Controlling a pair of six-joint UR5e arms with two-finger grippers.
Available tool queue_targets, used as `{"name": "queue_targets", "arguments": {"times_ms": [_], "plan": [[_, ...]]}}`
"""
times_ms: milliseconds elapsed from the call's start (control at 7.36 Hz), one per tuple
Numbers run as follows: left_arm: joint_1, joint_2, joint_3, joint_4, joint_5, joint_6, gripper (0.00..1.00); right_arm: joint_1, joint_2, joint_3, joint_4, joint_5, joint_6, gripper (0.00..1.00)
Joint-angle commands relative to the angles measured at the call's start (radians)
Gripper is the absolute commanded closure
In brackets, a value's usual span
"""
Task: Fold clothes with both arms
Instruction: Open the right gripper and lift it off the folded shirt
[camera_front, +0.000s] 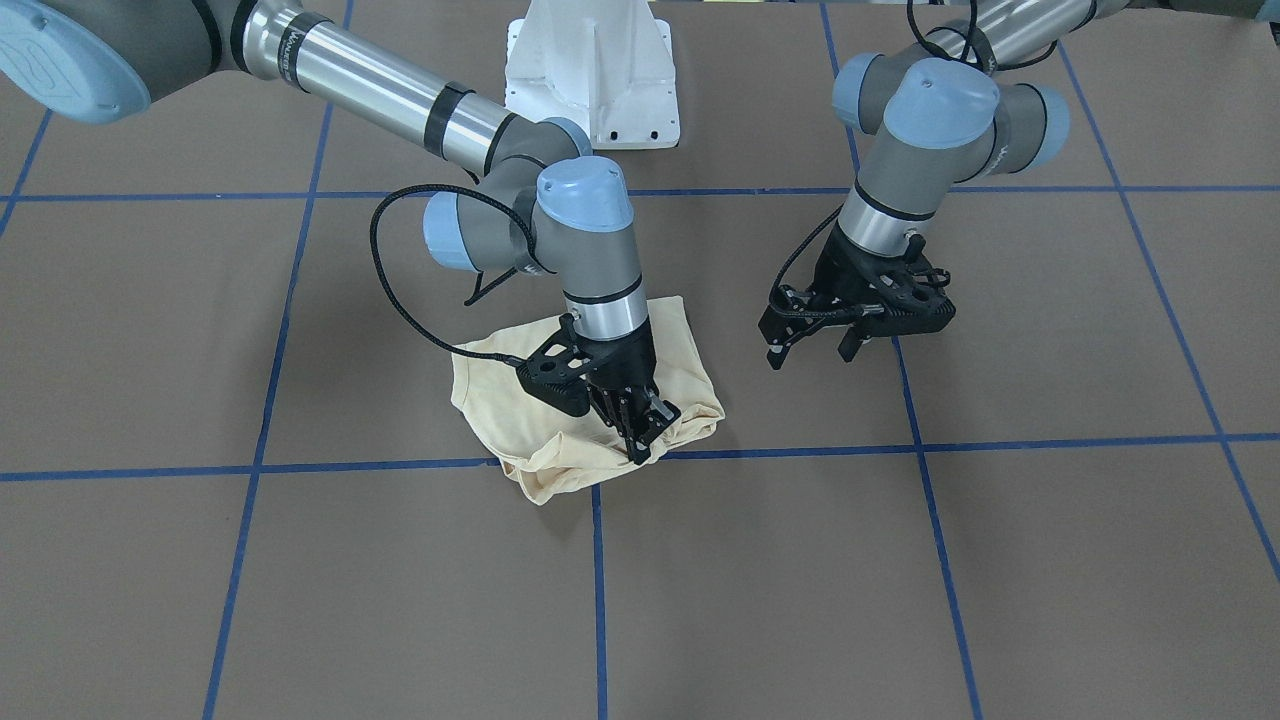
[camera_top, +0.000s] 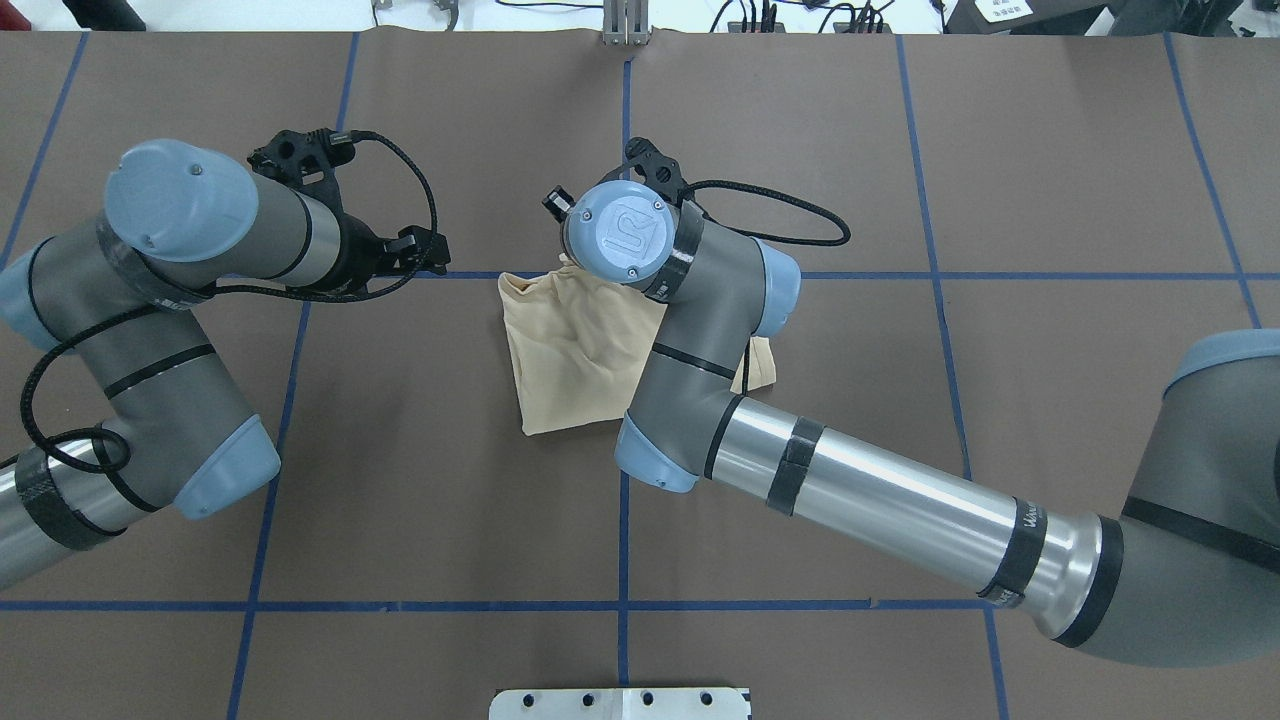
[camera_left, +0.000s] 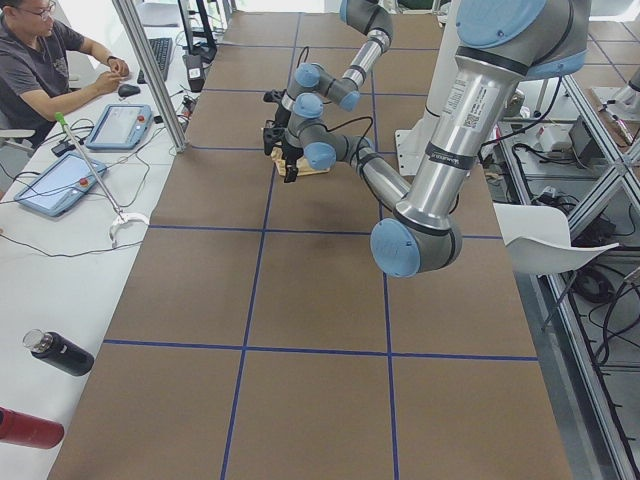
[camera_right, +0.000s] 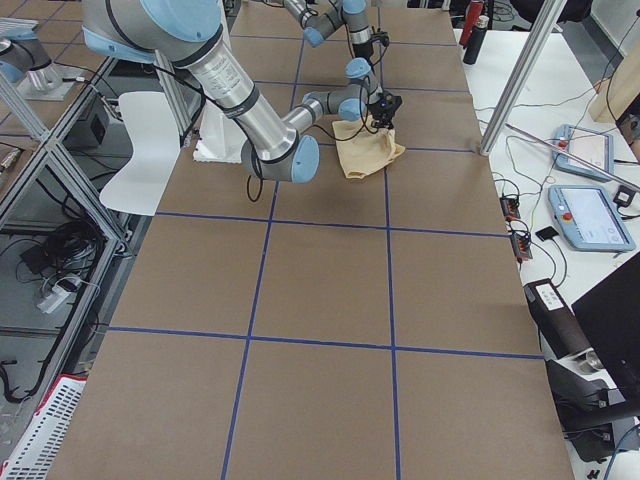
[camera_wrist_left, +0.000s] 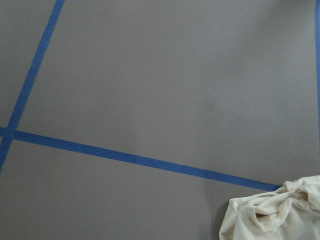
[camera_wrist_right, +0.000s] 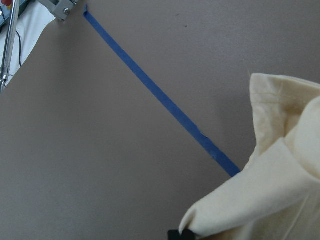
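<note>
One brown, blue-taped table (camera_front: 1050, 560) bears the shirt (camera_front: 500, 390), right gripper (camera_front: 637, 445) clamped on it, left gripper (camera_front: 812, 355) apart.

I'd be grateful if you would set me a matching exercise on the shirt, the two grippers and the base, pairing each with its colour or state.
Things:
1. shirt
2. left gripper
3. right gripper
4. base

Colours or states:
A. open, apart from the shirt
B. white
C. cream, bunched up
D. shut on an edge of the shirt

Pairs: 1-C, 2-A, 3-D, 4-B
</note>
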Motion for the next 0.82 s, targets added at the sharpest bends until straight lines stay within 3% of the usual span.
{"name": "queue_targets", "arguments": {"times_ms": [0, 679], "plan": [[0.0, -0.001, 0.001, 0.0, 0.0, 0.003, 0.01, 0.018, 0.029, -0.037, 0.008, 0.0, -0.092, 0.0], [-0.003, -0.003, 0.004, -0.005, -0.002, 0.006, 0.01, 0.029, 0.008, -0.01, -0.021, 0.1, -0.371, 0.0]]}}
